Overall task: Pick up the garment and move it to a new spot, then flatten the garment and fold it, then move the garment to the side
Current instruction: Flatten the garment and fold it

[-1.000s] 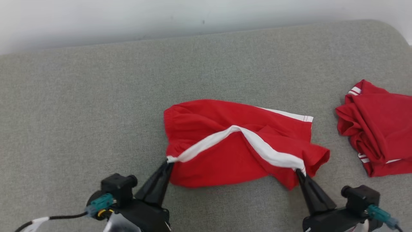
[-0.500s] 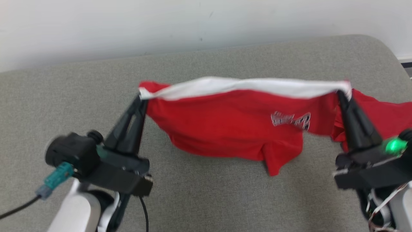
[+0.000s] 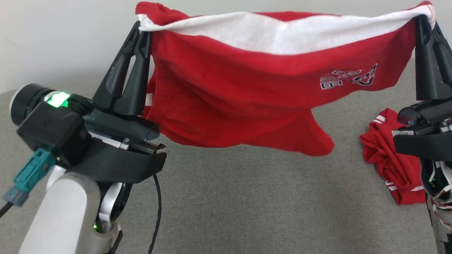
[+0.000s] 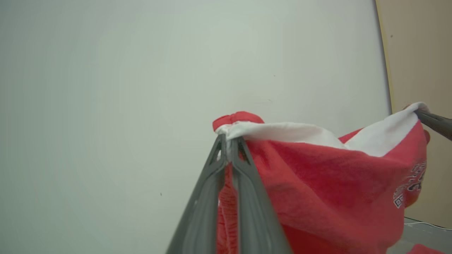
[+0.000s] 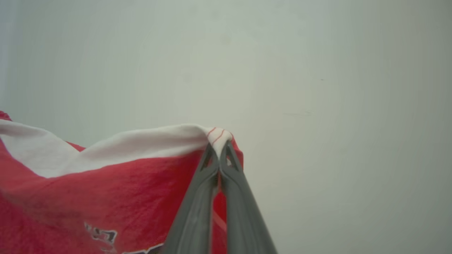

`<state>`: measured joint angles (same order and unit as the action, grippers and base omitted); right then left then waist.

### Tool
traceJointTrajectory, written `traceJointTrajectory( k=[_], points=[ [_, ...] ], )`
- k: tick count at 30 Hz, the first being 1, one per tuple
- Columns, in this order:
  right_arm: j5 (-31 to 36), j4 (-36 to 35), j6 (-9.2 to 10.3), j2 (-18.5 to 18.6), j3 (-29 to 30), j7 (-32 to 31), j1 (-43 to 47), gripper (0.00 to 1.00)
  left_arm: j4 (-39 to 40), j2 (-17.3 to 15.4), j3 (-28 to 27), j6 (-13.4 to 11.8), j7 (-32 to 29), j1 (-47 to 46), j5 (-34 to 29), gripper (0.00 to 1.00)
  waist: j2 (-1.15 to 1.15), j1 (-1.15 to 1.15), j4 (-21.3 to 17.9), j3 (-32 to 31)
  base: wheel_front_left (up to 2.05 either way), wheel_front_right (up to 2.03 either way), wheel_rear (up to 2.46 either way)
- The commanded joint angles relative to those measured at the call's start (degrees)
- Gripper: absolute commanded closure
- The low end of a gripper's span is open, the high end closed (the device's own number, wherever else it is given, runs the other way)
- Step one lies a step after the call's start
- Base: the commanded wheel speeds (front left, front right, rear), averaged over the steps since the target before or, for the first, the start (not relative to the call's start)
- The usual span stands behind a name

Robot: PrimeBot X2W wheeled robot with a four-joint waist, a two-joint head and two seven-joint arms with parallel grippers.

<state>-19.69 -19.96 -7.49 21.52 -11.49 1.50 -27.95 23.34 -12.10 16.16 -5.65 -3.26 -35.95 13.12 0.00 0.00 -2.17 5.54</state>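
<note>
**1. Left gripper** [image 3: 140, 28]: rises from the lower left of the head view to the upper left. A green light [image 3: 58, 99] glows on its dark housing, with a teal connector [image 3: 30, 174] below and a black cable [image 3: 155, 211] hanging beneath. The fingers [image 3: 122, 74] are pressed together, pinching the left corner of the garment's white band. In the left wrist view the tips [image 4: 229, 137] meet on that corner against a pale wall [image 4: 106, 88].

**2. Garment** [image 3: 229, 88]: red shorts with a broad white band [image 3: 275, 33] along the top edge. It is strung across the upper half of the head view between the two grippers and held in the air, clear of the counter. The body sags in the middle, and the lowest flap hangs right of centre. A printed logo [image 3: 348, 78] sits towards the right end.

**3. Counter** [image 3: 229, 204]: covered in grey fabric, across the lower half of the head view under the hanging garment.

**4. Second red garment** [image 3: 388, 165]: bunched, with white stripes. It lies on the counter at the middle right, partly behind the right arm and apart from the held shorts.

**5. Right gripper** [image 3: 425, 21]: at the right edge, upper right corner. Its fingers [image 3: 429, 63] are closed on the right corner of the white band. In the right wrist view the tips [image 5: 219, 146] are clamped on that corner.
</note>
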Motion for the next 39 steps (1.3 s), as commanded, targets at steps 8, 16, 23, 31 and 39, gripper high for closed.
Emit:
traceJointTrajectory(
  k=[8,16,23,31,39],
  points=[
    [-3.1,6.4,0.0,1.6,-2.8,0.6,-8.3,1.0,-8.0,0.9,0.2,1.9,-0.8,-6.2,2.4,1.0,0.0,0.0,0.1,3.6,0.0,0.0,0.0],
    [-6.3,24.7,0.0,2.4,-10.7,7.1,-27.2,1.0,-31.7,3.2,-1.5,4.6,4.0,-21.8,4.5,1.0,0.0,0.0,0.3,8.8,0.0,0.0,0.0],
    [-5.5,41.6,0.0,-0.6,-15.2,13.2,-43.8,1.0,-50.4,4.0,-0.6,5.4,12.1,-35.8,1.4,1.0,0.0,0.0,-0.3,13.4,0.0,0.0,0.0],
    [-8.7,46.6,0.0,-4.1,-20.0,13.7,-43.3,1.0,-61.6,5.5,1.3,6.8,17.8,-37.9,0.0,1.0,0.0,0.0,-0.7,19.1,0.0,0.0,0.0],
    [-14.1,39.3,0.0,-2.1,-20.3,13.7,-26.3,1.0,-55.2,7.3,-1.5,5.6,18.4,-22.9,2.9,1.0,0.0,0.0,0.3,20.1,0.0,0.0,0.0]
  ],
)
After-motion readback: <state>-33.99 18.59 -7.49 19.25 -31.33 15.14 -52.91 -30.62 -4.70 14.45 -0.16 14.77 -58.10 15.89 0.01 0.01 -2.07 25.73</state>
